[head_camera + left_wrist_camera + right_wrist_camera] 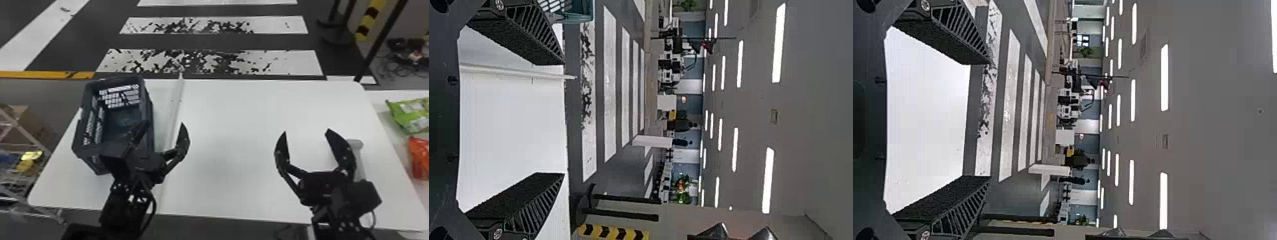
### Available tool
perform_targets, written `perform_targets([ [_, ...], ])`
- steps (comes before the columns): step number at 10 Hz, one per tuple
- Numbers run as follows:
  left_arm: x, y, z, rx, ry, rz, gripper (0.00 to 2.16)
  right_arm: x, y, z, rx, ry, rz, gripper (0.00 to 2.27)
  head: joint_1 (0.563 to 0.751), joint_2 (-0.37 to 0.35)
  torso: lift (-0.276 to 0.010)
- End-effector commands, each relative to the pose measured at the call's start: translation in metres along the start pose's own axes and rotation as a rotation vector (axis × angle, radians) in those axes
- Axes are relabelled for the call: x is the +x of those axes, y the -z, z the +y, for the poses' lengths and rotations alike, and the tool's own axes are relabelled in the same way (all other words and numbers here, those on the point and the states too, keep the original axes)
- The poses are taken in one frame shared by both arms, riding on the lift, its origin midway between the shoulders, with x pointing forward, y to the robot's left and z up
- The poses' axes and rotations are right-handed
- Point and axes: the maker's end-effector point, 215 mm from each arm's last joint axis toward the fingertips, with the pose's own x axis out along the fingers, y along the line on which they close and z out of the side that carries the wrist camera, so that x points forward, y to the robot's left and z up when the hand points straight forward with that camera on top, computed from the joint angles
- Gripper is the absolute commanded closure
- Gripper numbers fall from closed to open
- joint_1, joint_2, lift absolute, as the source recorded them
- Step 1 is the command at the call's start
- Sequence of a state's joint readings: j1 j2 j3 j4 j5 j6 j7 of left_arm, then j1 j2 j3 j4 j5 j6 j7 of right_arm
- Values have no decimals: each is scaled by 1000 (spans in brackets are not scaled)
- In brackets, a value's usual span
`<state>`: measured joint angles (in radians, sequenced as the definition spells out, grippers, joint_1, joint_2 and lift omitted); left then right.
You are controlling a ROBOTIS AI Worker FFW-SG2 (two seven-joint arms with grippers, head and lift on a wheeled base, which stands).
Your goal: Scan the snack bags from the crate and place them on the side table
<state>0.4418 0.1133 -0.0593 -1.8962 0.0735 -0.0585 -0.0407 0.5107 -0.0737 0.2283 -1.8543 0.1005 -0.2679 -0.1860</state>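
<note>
The dark crate [149, 111] stands on the left of the white table [236, 121], its visible floor bare; a corner of the crate [577, 11] shows in the left wrist view. In front of its right side my left gripper [164, 123] is open, nothing between the fingers of the left gripper [563, 119]. My right gripper [306, 131] stands open over the table's right half, and nothing is between the fingers of the right gripper [989, 120]. A green snack bag [411, 116] and an orange-red snack bag [419, 159] lie on the side table [380, 102] at the right.
Beside the right gripper is a grey object with a rounded end [356, 144], partly hidden by that gripper. A pale strip [175, 105] runs across the table right of the crate. A wire rack [24, 127] with yellow packs stands at the left.
</note>
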Motion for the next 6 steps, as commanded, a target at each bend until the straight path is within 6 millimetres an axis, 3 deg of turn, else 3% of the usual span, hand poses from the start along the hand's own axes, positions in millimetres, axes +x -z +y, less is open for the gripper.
perform_targets([
  [1,-4,-13,0,7,-9,-50,76,0,8,0,-5,0,29,63,695,77,-50],
  [2,-4,-15,-4,1,7,-57,76,1,16,-3,-12,8,60,63,695,79,-50],
  [6,-7,-13,-8,-12,28,-53,76,3,16,-12,-9,31,73,56,695,58,-50],
])
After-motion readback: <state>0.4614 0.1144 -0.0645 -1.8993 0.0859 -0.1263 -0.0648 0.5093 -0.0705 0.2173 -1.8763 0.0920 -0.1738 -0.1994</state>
